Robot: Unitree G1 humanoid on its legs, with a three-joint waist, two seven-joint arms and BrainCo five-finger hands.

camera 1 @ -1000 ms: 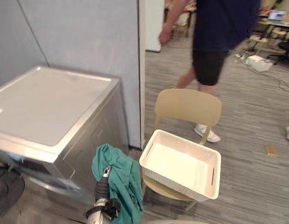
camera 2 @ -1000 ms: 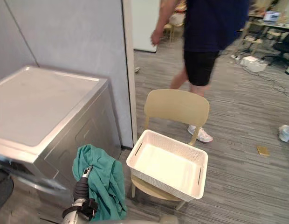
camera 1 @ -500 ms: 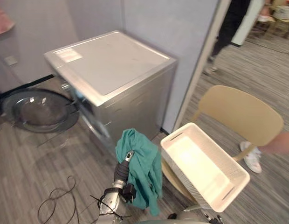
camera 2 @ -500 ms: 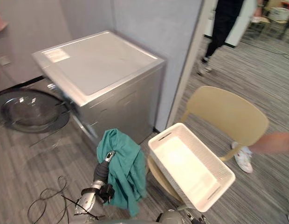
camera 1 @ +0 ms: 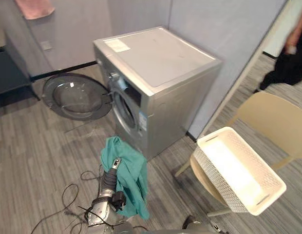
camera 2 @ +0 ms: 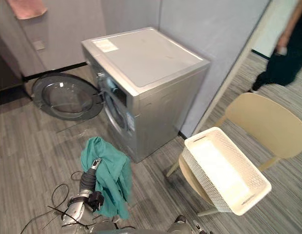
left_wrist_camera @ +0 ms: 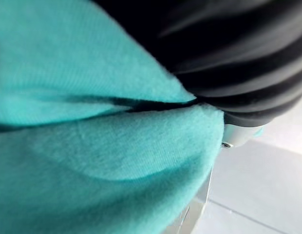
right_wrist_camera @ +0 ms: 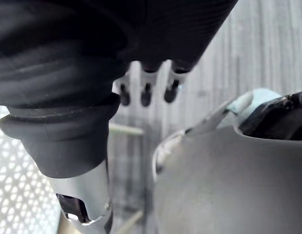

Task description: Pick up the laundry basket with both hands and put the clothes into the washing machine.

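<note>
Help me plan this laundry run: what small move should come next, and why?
Probably ease the left robot hand toward the drum opening of the washing machine: the teal garment hangs over that hand, the door stands open, and the laundry basket on the chair looks empty. The right robot hand hangs open.

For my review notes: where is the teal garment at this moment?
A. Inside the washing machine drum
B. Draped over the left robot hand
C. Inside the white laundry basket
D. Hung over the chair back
B: the teal garment hangs over the left robot hand in front of the washing machine, apart from the laundry basket that sits on the chair.
</note>
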